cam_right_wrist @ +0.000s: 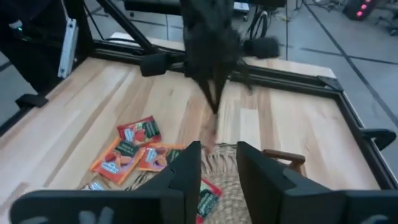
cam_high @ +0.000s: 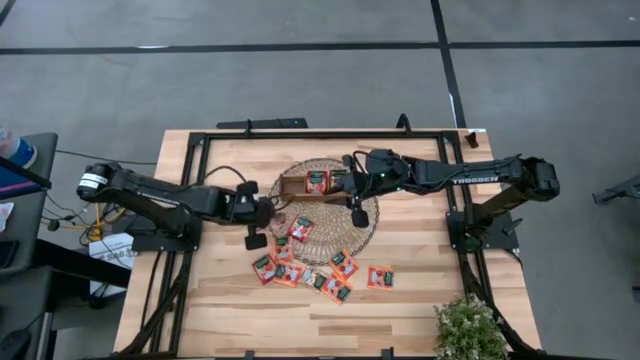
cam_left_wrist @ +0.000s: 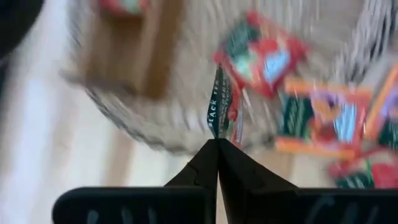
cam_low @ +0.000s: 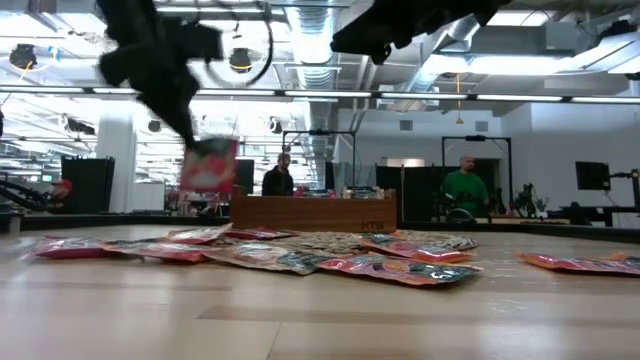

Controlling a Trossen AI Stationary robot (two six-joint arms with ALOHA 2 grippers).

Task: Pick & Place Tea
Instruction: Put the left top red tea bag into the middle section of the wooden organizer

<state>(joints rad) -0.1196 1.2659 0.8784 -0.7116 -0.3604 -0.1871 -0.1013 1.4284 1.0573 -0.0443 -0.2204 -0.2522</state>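
Note:
Several red-orange tea sachets [cam_high: 320,270] lie flat on the wooden table and on the near part of the round woven mat [cam_high: 375,225]. Two more sachets [cam_high: 317,181] lie in the brown wooden tray [cam_high: 295,185], which rests on the mat. My left gripper [cam_high: 272,212] hangs over the mat's left rim, shut on one sachet [cam_low: 208,168]. That sachet shows edge-on in the left wrist view [cam_left_wrist: 219,106]. My right gripper [cam_right_wrist: 217,163] is above the mat beside the tray, open, with nothing between its fingers. My left gripper pinches the sachet's upper edge [cam_left_wrist: 217,132] between its two fingertips. The fingers slant down from the table's left side. The sachet hangs upright below them, lifted clear of the table and the other sachets [cam_low: 208,168].
A black frame [cam_high: 320,133] runs around the table's far and side edges. A small potted plant [cam_high: 468,328] stands at the near right corner. Beyond the table's far edge, people [cam_low: 462,185] are in the room.

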